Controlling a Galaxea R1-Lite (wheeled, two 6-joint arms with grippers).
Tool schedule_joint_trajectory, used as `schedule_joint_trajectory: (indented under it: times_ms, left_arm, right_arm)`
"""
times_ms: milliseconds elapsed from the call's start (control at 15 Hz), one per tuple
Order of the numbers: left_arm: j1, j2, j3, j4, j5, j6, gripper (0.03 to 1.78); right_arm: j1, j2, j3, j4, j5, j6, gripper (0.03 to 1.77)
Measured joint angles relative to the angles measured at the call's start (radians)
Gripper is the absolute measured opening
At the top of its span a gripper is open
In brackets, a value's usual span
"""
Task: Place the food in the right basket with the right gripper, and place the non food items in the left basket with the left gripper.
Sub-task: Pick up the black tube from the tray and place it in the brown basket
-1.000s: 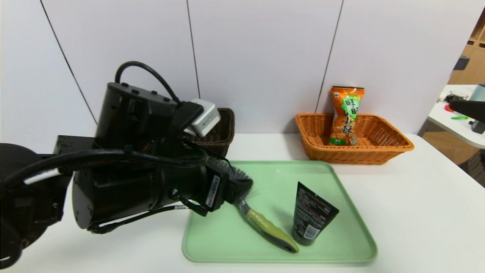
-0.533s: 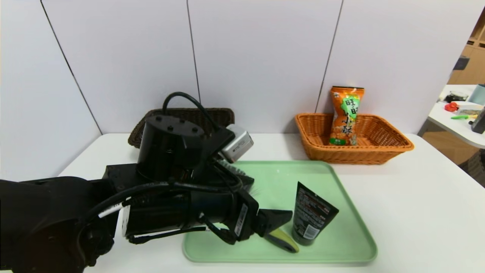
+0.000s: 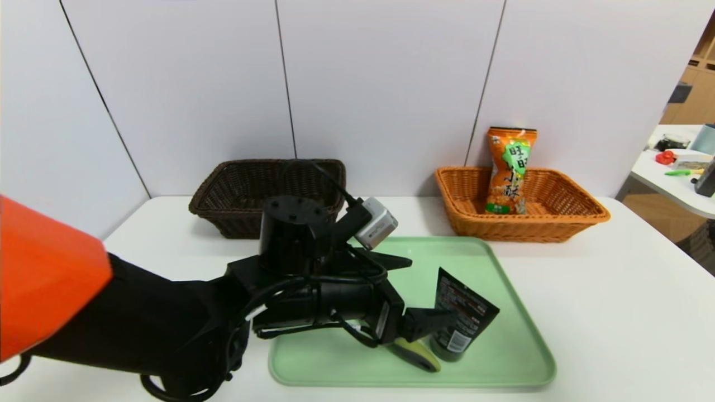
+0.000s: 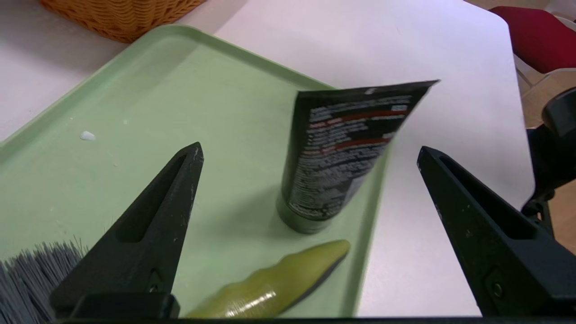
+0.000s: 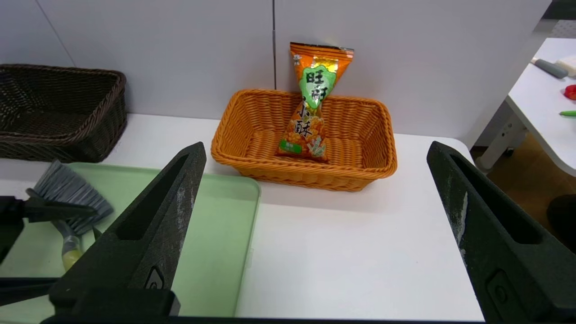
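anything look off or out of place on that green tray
Only a small white speck on the green tray, perhaps a crumb. The black tube stands on its cap and the brush lies flat beside it.

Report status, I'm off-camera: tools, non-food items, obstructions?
Left tool open, level with black tube. Right tool open, parked. Tube and brush on tray; brush lies underneath.

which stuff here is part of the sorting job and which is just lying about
Job: snack bag, orange basket, black tube, brush, brown basket, green tray, open left claw.

Lying about: side table, red item, green pen.
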Motion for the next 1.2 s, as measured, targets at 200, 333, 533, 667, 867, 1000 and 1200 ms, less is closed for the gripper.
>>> schedule_joint_trajectory:
  times_ms: [200, 333, 533, 667, 867, 1000, 1200]
  left_arm:
    - [0.03, 0.09, -0.054, -0.022, -0.05, -0.003, 1.69]
    - [0.036, 0.118, -0.063, -0.009, -0.086, -0.004, 1.69]
    - [0.037, 0.126, -0.056, 0.02, -0.115, -0.003, 1.69]
    - [0.037, 0.126, -0.055, 0.015, -0.142, -0.005, 1.69]
    - [0.032, 0.126, -0.061, 0.012, -0.168, -0.011, 1.69]
    - [0.015, 0.126, -0.071, 0.012, -0.173, -0.02, 1.69]
    - [-0.014, 0.129, -0.09, 0.012, -0.194, -0.024, 1.69]
  right_arm:
    - [0.001, -0.005, 0.006, 0.0, 0.0, 0.0, 1.69]
    - [0.001, -0.005, 0.013, 0.001, 0.0, 0.0, 1.69]
    - [0.001, -0.001, 0.021, 0.0, 0.0, 0.0, 1.69]
    - [0.001, 0.001, 0.031, 0.0, 0.0, 0.0, 1.69]
    - [0.001, 0.002, 0.047, 0.0, 0.0, 0.0, 1.69]
    - [0.001, 0.002, 0.05, -0.001, 0.0, 0.0, 1.69]
    - [0.0, 0.001, 0.058, -0.001, -0.001, 0.0, 1.69]
